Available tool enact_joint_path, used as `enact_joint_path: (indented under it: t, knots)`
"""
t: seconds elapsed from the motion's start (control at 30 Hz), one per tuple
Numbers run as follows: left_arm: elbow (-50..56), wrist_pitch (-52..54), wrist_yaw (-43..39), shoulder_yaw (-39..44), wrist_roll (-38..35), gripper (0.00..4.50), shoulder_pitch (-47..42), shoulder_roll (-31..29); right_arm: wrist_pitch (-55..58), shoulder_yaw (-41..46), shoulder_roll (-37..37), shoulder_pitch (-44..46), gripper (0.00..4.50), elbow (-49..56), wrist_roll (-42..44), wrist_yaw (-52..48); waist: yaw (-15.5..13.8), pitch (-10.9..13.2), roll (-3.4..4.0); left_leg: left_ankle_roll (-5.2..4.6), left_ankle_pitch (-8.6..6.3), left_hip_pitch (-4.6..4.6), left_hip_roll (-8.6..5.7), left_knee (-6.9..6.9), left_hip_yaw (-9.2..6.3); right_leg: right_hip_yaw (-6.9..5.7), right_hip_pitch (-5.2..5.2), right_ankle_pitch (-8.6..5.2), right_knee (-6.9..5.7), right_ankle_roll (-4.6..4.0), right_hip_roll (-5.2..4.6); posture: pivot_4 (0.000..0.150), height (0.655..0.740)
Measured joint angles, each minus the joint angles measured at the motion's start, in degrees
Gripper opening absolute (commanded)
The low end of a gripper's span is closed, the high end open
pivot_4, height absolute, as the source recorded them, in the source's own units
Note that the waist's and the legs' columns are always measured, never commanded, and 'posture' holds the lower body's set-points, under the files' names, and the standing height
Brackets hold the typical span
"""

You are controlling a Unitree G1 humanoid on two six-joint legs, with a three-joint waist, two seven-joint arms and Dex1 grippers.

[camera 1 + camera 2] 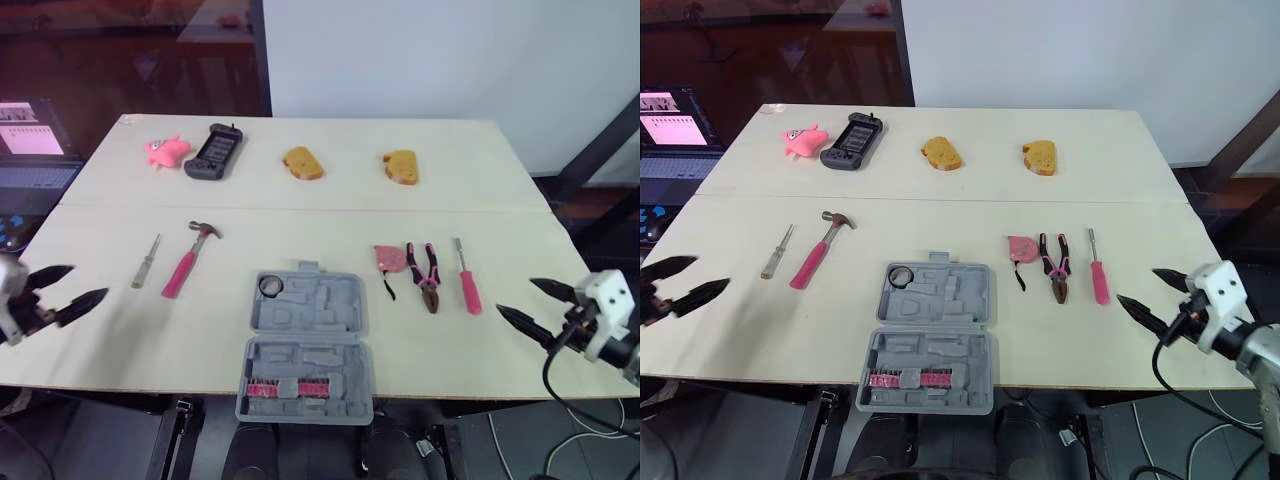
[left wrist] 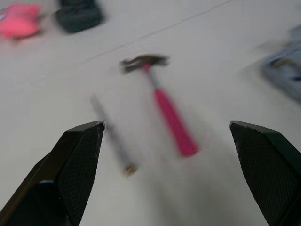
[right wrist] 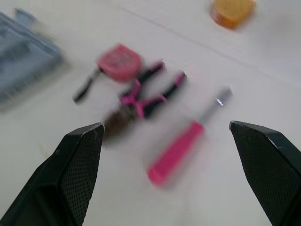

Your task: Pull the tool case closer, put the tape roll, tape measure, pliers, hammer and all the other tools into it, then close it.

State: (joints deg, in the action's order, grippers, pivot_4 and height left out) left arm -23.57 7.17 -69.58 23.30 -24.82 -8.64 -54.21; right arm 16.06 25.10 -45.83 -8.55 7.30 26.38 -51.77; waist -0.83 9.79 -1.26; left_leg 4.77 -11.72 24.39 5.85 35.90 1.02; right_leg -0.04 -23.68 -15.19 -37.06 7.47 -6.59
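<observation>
An open grey tool case lies at the table's front middle, with a black tape roll in its far left corner and pink bits in the near half. Left of it lie a pink-handled hammer and a small screwdriver. Right of it lie a pink tape measure, pliers and a pink screwdriver. My left gripper hovers open at the far left, facing the hammer. My right gripper hovers open at the far right, facing the pliers.
Along the table's far side sit a pink toy, a black handheld device and two bread-like pieces. A laptop stands off the table's left. The table's front edge runs under the near part of the case.
</observation>
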Motion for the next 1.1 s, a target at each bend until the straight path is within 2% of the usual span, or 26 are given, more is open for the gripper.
enact_joint_path:
  t: [0.23, 0.47, 0.77, 0.87, 1.0, 1.1]
  knots:
    - [21.1, 13.1, -1.9, -12.6, -2.6, 4.47, -7.9, 0.3, 13.9, -5.5, 0.0, -1.2, 4.5, 18.3, 1.2, 8.3, 0.1, 0.0, 0.0, -0.01, 0.0, 0.0, -0.01, 0.03, -0.02, 0.02, 0.0, 0.01, 0.0, 0.02, 0.0, 0.15, 0.7207]
    - [30.1, 18.2, -2.5, -18.2, -3.9, 4.47, -10.6, 1.8, 19.7, -10.8, 2.6, -2.3, 4.5, 25.2, -1.6, 16.2, 0.2, 0.0, 0.0, -0.02, 0.0, 0.0, -0.01, 0.06, -0.04, 0.04, 0.0, -0.01, 0.02, -0.01, 0.01, 0.15, 0.7207]
    - [35.2, 21.2, -0.4, -17.7, -4.9, 4.47, -7.6, 2.4, 28.7, -23.9, 6.1, 9.3, 4.5, 22.9, -7.5, 23.8, 0.1, 0.0, 0.0, -0.03, 0.0, 0.04, -0.01, 0.09, -0.04, 0.05, -0.01, -0.02, 0.07, -0.03, 0.01, 0.15, 0.7207]
    - [38.4, 23.7, 3.0, -16.8, -6.7, 4.47, -5.3, 4.0, 33.2, -26.0, 11.2, 16.2, 4.5, 17.9, -7.7, 26.7, 0.3, 0.0, -0.01, -0.03, 0.0, 0.06, -0.01, 0.14, -0.05, 0.05, -0.01, -0.03, 0.07, -0.05, 0.01, 0.15, 0.7207]
    - [41.6, 24.0, 6.0, -15.7, -7.0, 4.47, -2.1, 4.4, 35.5, -26.7, 15.8, 20.7, 4.5, 13.1, -8.7, 30.3, 0.2, 0.0, -0.02, -0.04, -0.01, 0.06, -0.01, 0.07, -0.05, 0.04, -0.04, -0.02, 0.07, -0.03, 0.01, 0.15, 0.7207]
    - [42.8, 24.1, 7.6, -15.6, -7.0, 4.5, -0.5, 4.7, 35.9, -27.3, 20.1, 22.3, 3.69, 10.1, -9.1, 32.0, 0.2, 0.0, -0.01, -0.04, -0.01, 0.08, -0.01, 0.08, -0.05, 0.04, -0.05, -0.02, 0.07, -0.03, 0.01, 0.15, 0.7207]
